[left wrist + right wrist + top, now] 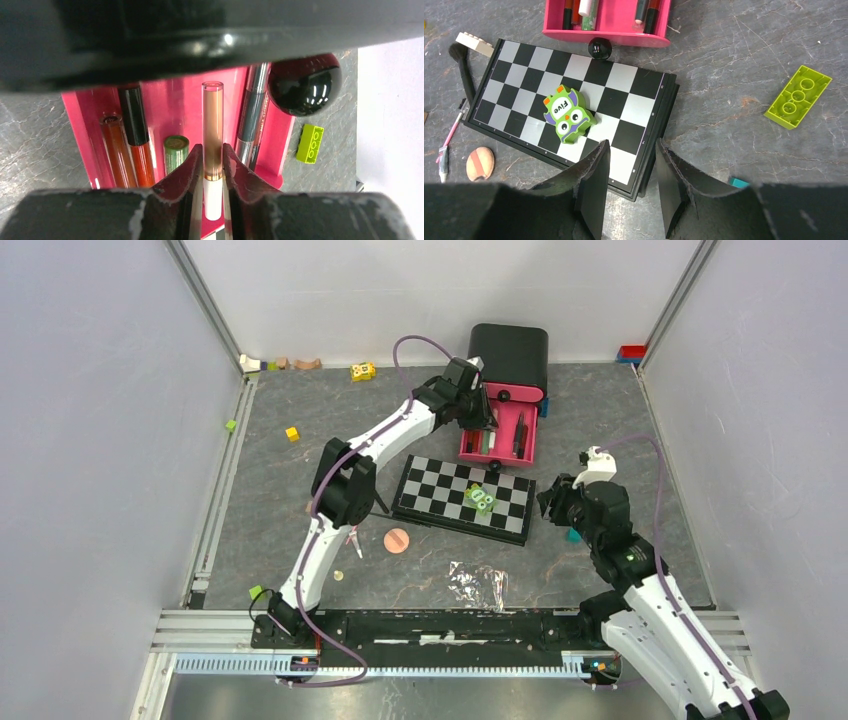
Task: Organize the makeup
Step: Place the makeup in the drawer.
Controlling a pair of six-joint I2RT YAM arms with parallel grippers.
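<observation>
Grey marbled desk (620, 420), far edge: left gripper (212, 148) clenching clear brown-filled tube (212, 117) over pink drawer (280, 142); right gripper (632, 145) spread.

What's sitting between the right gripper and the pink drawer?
The chequered board, with a green owl toy on it. The right wrist view shows it between the right gripper and the pink drawer.

arms (385, 440) white | joints (345, 485) black | cables (424, 337) purple | right gripper (631, 160) black, scuffed

Ref = board (465, 500): owl toy (480, 499) on it, drawer (497, 456) just behind its far edge with tubes (135, 135) inside, brush (464, 70) along its left side, puff (397, 540) off its front-left corner, wrapper (478, 583) in front.
</observation>
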